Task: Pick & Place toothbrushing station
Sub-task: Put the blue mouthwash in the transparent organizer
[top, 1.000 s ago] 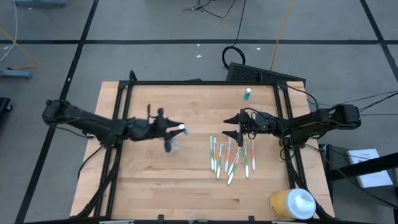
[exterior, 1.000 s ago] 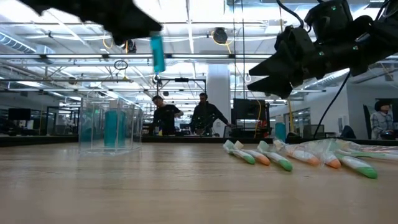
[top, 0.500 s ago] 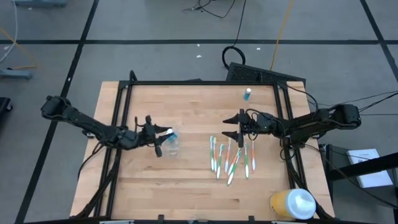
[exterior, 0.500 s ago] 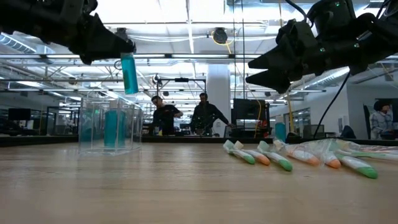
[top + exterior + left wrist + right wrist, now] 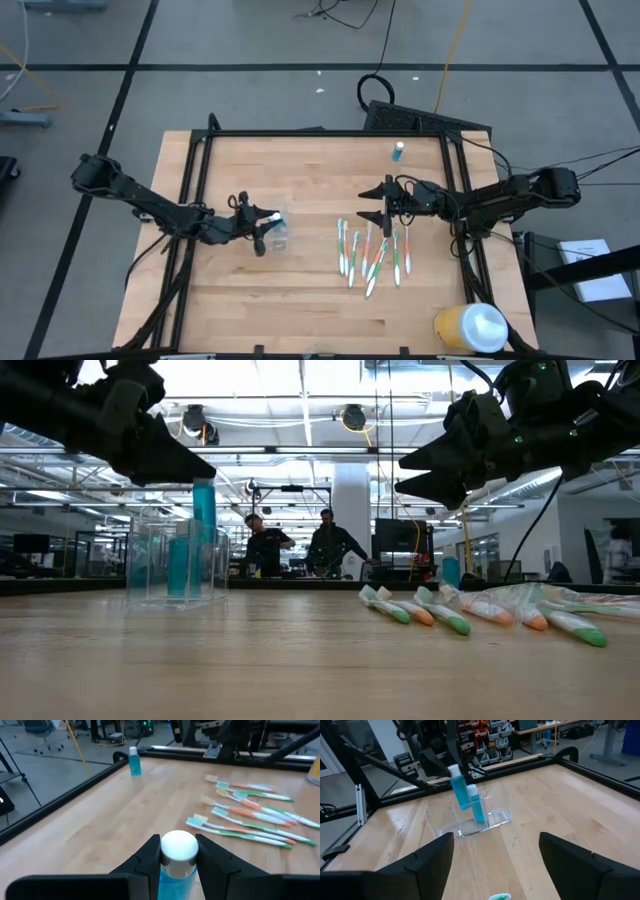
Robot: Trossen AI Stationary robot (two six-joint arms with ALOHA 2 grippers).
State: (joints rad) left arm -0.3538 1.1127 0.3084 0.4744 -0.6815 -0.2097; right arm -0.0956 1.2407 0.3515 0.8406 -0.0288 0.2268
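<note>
A small clear plastic cup point(image 5: 281, 236) point(image 5: 150, 560) point(image 5: 492, 817) stands on the table left of centre, with one blue tube point(image 5: 478, 806) inside it. My left gripper point(image 5: 266, 220) point(image 5: 188, 468) point(image 5: 178, 846) is over the cup, shut on a second blue white-capped tube point(image 5: 203, 505) point(image 5: 459, 787). Several green, orange and white toothbrushes point(image 5: 370, 255) point(image 5: 480, 610) point(image 5: 250, 815) lie flat right of centre. My right gripper point(image 5: 384, 207) point(image 5: 412, 473) point(image 5: 496, 847) hangs open above their far ends, touching nothing. My left gripper pinches the tube just below its white cap point(image 5: 177, 869) between its two fingers. The fingers come nearly level from the table's left. The tube hangs roughly upright, cap up, with its lower end point(image 5: 204, 538) below the cup's rim.
Another blue tube point(image 5: 398, 151) point(image 5: 134, 762) stands near the table's far edge. A big yellow, white-lidded container point(image 5: 470, 328) sits at the near right corner. A black frame point(image 5: 320, 133) borders the table. People stand in the room far behind.
My left gripper has gone down and toward the table's left with the blue tube, from beside the cup to right over it. The tube's lower end has sunk below the cup's rim.
</note>
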